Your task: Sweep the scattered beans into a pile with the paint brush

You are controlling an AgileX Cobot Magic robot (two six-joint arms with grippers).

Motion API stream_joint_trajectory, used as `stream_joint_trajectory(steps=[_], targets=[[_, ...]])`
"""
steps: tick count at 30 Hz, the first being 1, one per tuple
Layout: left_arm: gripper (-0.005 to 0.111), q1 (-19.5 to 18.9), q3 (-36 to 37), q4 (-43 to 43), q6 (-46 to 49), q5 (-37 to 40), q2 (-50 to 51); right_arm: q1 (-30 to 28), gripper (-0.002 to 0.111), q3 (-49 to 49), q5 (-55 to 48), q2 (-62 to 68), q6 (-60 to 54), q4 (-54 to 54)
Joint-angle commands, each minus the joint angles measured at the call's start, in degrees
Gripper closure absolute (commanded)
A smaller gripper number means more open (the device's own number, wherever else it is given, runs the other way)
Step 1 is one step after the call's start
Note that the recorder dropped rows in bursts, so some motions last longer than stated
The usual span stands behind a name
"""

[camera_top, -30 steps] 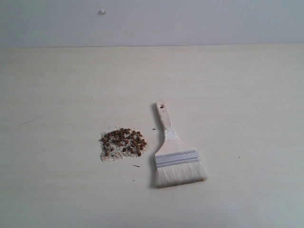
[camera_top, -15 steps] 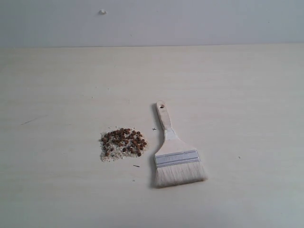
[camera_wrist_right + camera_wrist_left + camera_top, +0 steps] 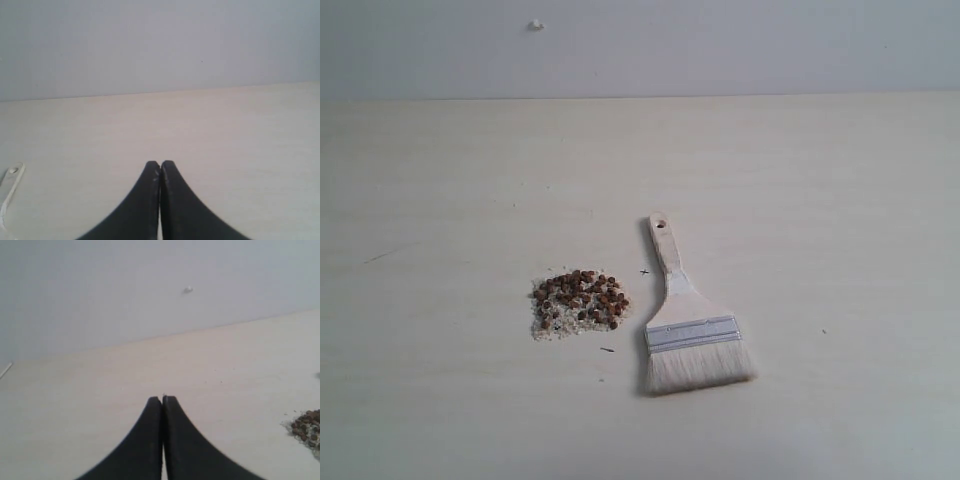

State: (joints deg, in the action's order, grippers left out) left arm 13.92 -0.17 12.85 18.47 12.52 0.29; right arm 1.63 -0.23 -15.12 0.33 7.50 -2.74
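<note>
We see the paint brush (image 3: 682, 310) flat on the counter (image 3: 840, 200) just right of the beans (image 3: 578, 298), handle (image 3: 667, 255) pointing to the far wall (image 3: 720, 50), seemingly nearer our right fingers (image 3: 175, 200), pressed together and empty like the left fingers (image 3: 147, 440)

exterior: up on the near side, looking down across the table (image 3: 840, 200) to the far wall (image 3: 720, 50), pile (image 3: 578, 300) and paint brush (image 3: 690, 330) mid-frame | left wrist: low over the table, facing that wall, shares the pile's edge and the wall's white speck (image 3: 187, 289) | right wrist: low too, same facing, shares the paint brush's handle end
</note>
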Motion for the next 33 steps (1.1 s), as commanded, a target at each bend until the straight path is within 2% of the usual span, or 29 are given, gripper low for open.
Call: stream_joint_trajectory(steps=[1, 5, 8, 11, 33], targets=[[0.107, 0.36, 0.17, -12.85, -16.40, 2.07, -0.29, -0.25, 0.108, 0.23, 0.23, -0.33, 0.11, -0.15], [0.107, 0.36, 0.17, -13.68, -21.30, 3.64, -0.29, -0.25, 0.108, 0.23, 0.23, -0.33, 0.11, -0.15], [0.107, 0.36, 0.17, -17.17, -21.79, 8.06, -0.29, -0.25, 0.108, 0.23, 0.23, -0.33, 0.11, -0.15], [0.107, 0.36, 0.17, -19.37, -21.79, 8.06, -0.29, -0.25, 0.108, 0.23, 0.23, -0.33, 0.11, -0.15], [0.107, 0.36, 0.17, -19.37, -21.79, 8.06, -0.29, -0.25, 0.108, 0.23, 0.23, -0.33, 0.11, -0.15]])
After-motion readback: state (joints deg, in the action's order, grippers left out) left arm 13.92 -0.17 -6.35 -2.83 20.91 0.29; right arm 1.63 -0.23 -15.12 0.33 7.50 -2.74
